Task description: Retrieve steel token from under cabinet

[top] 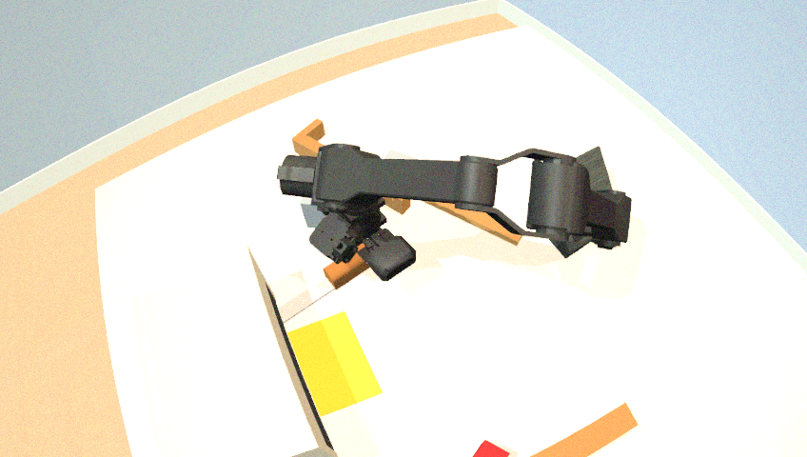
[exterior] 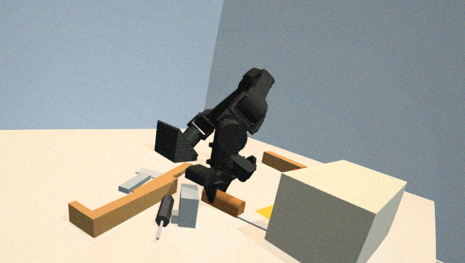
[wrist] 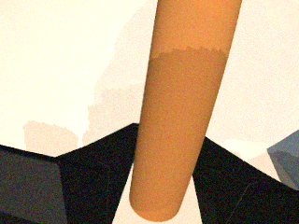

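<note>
Beside cabinet (exterior: 326, 208), gripper (exterior: 213, 192) pinching orange handle (exterior: 225, 201) of thin-bladed tool. Token not visible, presumably under cabinet. Keep blade flat on desk (exterior: 49, 163), aim squarely into gap.

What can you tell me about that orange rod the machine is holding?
The orange rod is a smooth round handle, wood-like in colour, with a blunt rounded end. The gripper is shut on it near one end, its dark fingers on either side. A thin pale blade runs from its far end toward the foot of the cream cabinet. The rod lies low and nearly level over the table, beside a grey block; whether it touches the table is unclear.
</note>
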Robot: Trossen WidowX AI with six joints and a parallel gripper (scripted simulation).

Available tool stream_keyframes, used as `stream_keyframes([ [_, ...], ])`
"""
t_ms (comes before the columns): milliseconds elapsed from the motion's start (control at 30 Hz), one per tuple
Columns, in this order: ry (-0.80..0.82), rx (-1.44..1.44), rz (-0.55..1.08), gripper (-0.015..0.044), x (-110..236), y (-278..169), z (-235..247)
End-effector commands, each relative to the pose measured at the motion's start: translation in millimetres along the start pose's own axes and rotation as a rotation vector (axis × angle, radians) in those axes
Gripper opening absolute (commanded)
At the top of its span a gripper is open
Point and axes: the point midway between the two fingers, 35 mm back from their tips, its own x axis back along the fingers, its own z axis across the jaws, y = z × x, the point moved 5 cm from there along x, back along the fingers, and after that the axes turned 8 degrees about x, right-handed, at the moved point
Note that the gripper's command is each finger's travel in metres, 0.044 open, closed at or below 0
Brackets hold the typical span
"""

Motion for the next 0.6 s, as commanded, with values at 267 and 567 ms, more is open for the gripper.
stream_keyframes([
  [267,-0.001,0.001,-0.003,0.0000,0,13,-2],
  [567,-0.001,0.002,-0.003,0.0000,1,23,-3],
])
